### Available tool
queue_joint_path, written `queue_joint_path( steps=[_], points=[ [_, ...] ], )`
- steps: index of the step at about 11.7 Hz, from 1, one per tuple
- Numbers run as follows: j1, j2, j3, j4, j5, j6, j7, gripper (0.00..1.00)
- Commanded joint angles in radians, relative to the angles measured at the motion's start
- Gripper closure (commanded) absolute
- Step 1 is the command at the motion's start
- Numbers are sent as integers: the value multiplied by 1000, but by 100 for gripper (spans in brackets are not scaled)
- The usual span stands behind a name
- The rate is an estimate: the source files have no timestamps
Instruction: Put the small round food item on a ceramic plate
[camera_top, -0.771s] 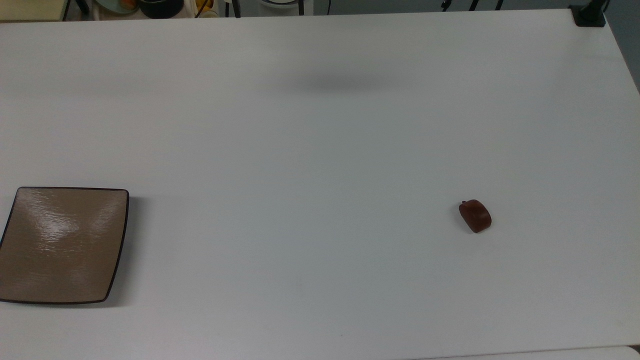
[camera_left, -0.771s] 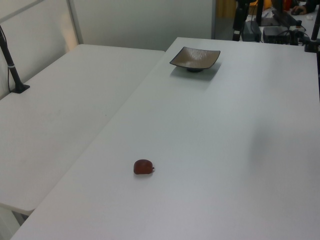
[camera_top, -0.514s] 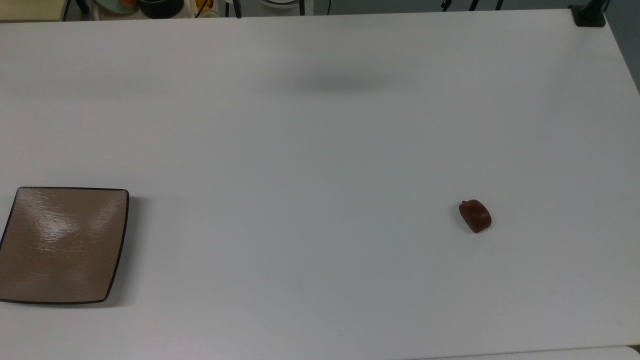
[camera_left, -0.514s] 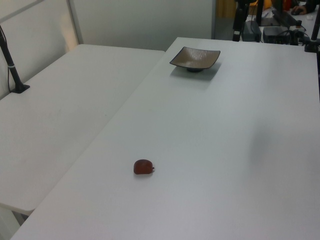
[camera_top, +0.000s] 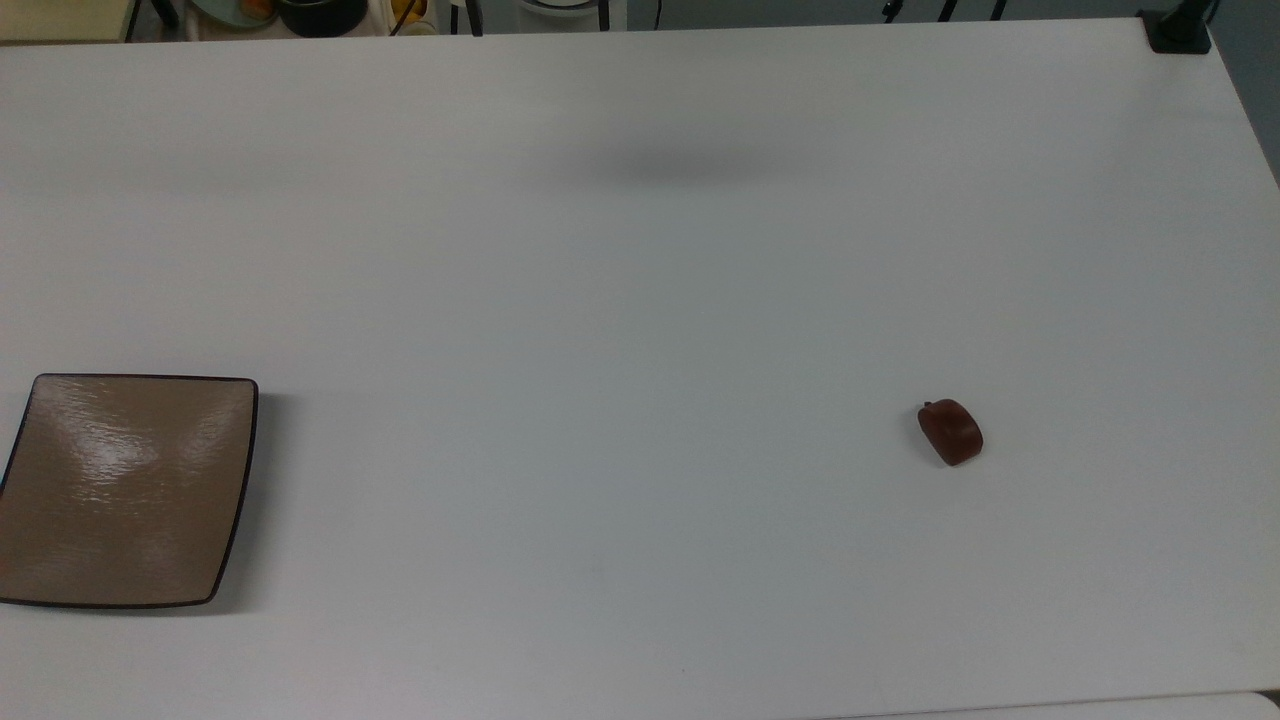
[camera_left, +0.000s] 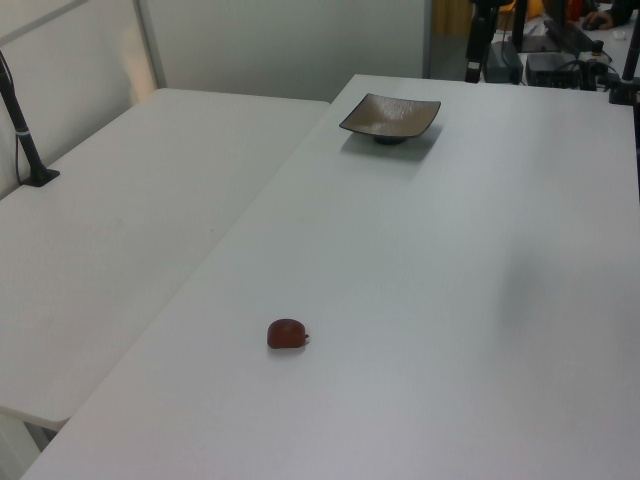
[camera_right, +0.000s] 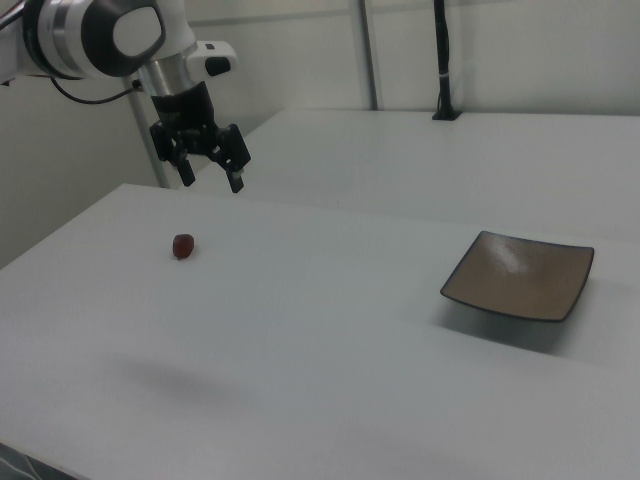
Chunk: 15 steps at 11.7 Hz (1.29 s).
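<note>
White tabletop (camera_top: 640, 330) everywhere you look, broad and matte, with a second white table (camera_left: 130, 230) butted against it on the left view's left and pale wall panels behind.

And up in the right view's upper left hangs the gripper (camera_right: 210, 166), black fingers (camera_right: 234, 160) spread apart with nothing between them, pointing down from the arm's white and grey wrist (camera_right: 105, 35). It hovers in the air above the table, clear of the surface.

Below it and a little toward the right view's left sits the small round food item (camera_right: 183, 245), a glossy reddish-brown lump resting on the tabletop, apart from the fingers. The top view has it (camera_top: 950, 432) on the top view's right, nearer the bottom edge than the top, with a tiny dark nub at its upper left end. In the left view it (camera_left: 286, 333) lies in the near part of the table, close to the seam with the second table.

Well apart from it is the ceramic plate (camera_right: 520, 275), square, tan-brown, thin dark rim (a bright sheen streaks its surface). That plate (camera_top: 125, 490) lies at the top view's far left, and in the left view it (camera_left: 390, 116) sits at the far end of the table, bare.

Dark stands and equipment (camera_left: 520, 50) crowd the left view's far right corner. A soft grey shadow (camera_top: 680, 165) lies on the tabletop near the top view's upper middle.
</note>
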Motion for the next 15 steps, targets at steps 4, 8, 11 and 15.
queue_joint_path(
  steps=[4, 8, 11, 15],
  points=[
    [66, 3, -14, -35, 23, 33, -24, 0],
    [138, 108, -10, 26, 21, 171, 10, 0],
    [194, 245, 13, 184, 15, 195, 102, 0],
    [249, 394, 49, 353, 6, 245, 182, 0]
  ],
)
